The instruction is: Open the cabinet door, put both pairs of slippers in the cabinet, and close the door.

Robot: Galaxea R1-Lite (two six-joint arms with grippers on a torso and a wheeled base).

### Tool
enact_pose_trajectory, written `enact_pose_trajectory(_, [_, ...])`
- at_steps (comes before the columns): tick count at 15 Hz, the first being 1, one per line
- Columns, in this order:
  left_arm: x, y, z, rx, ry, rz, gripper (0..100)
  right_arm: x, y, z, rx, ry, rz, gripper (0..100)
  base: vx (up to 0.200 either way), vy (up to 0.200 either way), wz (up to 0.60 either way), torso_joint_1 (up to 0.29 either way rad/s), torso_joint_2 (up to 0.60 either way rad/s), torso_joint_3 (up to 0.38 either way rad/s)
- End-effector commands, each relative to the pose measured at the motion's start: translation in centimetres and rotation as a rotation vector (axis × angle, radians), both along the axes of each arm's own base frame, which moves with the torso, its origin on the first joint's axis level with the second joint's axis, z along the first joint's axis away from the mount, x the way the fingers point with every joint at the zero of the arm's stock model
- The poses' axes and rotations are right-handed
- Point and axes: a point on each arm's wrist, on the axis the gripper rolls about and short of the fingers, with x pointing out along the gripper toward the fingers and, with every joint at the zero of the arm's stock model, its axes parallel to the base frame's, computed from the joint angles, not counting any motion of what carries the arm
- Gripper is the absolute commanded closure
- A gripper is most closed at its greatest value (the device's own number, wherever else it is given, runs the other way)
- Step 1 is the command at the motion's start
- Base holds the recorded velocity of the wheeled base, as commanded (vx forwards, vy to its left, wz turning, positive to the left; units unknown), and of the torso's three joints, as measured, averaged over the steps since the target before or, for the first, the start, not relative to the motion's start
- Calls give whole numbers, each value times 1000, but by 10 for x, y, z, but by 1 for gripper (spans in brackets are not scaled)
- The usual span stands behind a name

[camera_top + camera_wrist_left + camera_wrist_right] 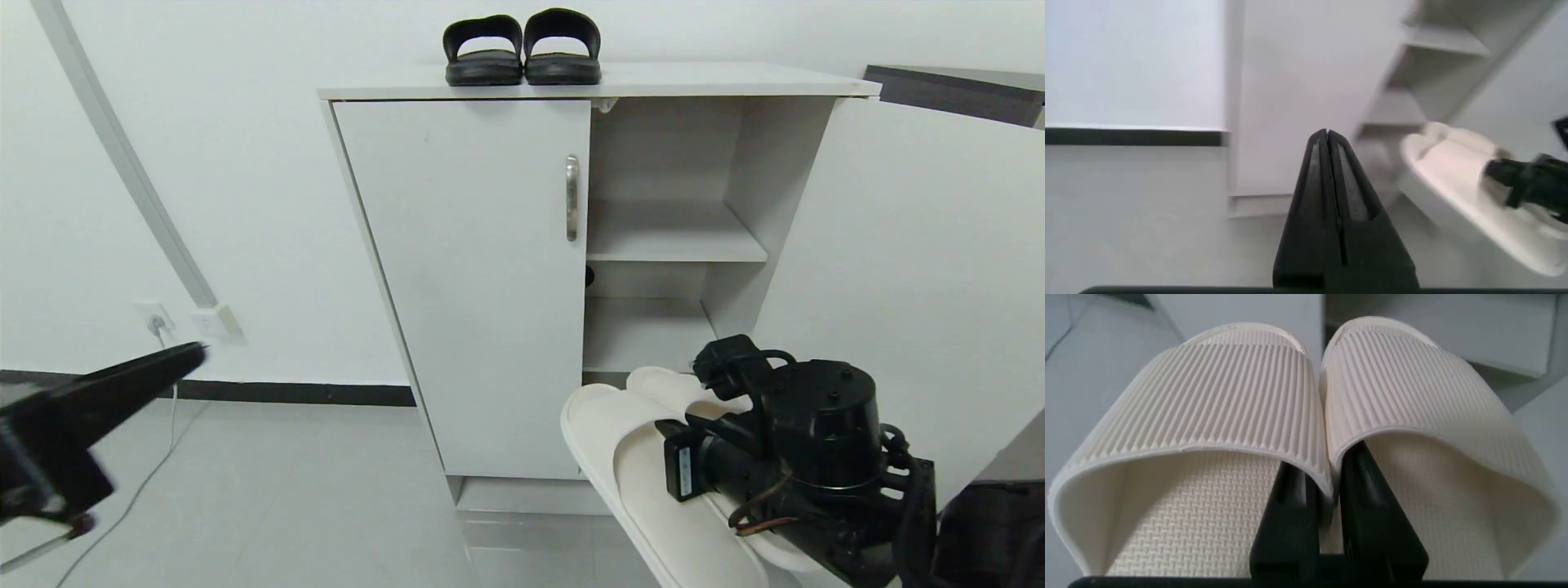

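A white cabinet (465,286) stands against the wall with its right door (914,286) swung open and its left door shut. Two shelves (669,237) show inside. A pair of black slippers (522,51) rests on the cabinet top. My right gripper (1323,514) is shut on a pair of white slippers (645,465), pinching their inner edges together and holding them in the air in front of the open compartment. The white slippers (1290,416) point toward the cabinet. My left gripper (1327,163) is shut, holds nothing, and hangs low to the left of the cabinet.
Grey tiled floor (269,490) spreads in front of the cabinet. A wall socket (153,317) with a cable sits at the lower left wall. A dark grey surface (955,90) shows behind the open door at the far right.
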Motion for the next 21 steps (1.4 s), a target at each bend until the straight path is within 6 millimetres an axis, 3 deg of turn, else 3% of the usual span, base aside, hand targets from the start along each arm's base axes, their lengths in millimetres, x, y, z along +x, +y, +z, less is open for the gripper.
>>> enact_pose_trajectory(1, [-88, 47, -36, 21, -119, 359, 100, 16, 8, -22, -31, 15, -29, 100, 0, 0, 0, 0, 0, 0])
enact_pose_trajectory(3, [-116, 48, -84, 100, -98, 549, 100, 16, 8, -26, -59, 10, -28, 100, 0, 0, 0, 0, 0, 0])
enact_pose_trajectory(4, [-121, 47, -100, 133, -109, 573, 100, 15, 8, -27, -61, 10, -25, 100, 0, 0, 0, 0, 0, 0])
enact_pose_trajectory(5, [-126, 46, -131, 198, -127, 559, 100, 12, 8, -28, -63, 7, -19, 100, 0, 0, 0, 0, 0, 0])
enact_pose_trajectory(9, [-106, 43, -167, 202, -129, 443, 100, 12, 8, -29, -66, 0, -15, 100, 0, 0, 0, 0, 0, 0])
enact_pose_trajectory(13, [-105, 38, -172, 187, -101, 220, 100, 13, 8, -31, -70, 4, -15, 100, 0, 0, 0, 0, 0, 0])
enact_pose_trajectory(18, [-105, 38, -172, 242, -110, 216, 100, 20, 17, -31, -45, -25, -14, 100, 0, 0, 0, 0, 0, 0])
enact_pose_trajectory(21, [-105, 38, -172, 152, -99, 228, 100, 36, 35, -26, -26, -73, -87, 100, 0, 0, 0, 0, 0, 0])
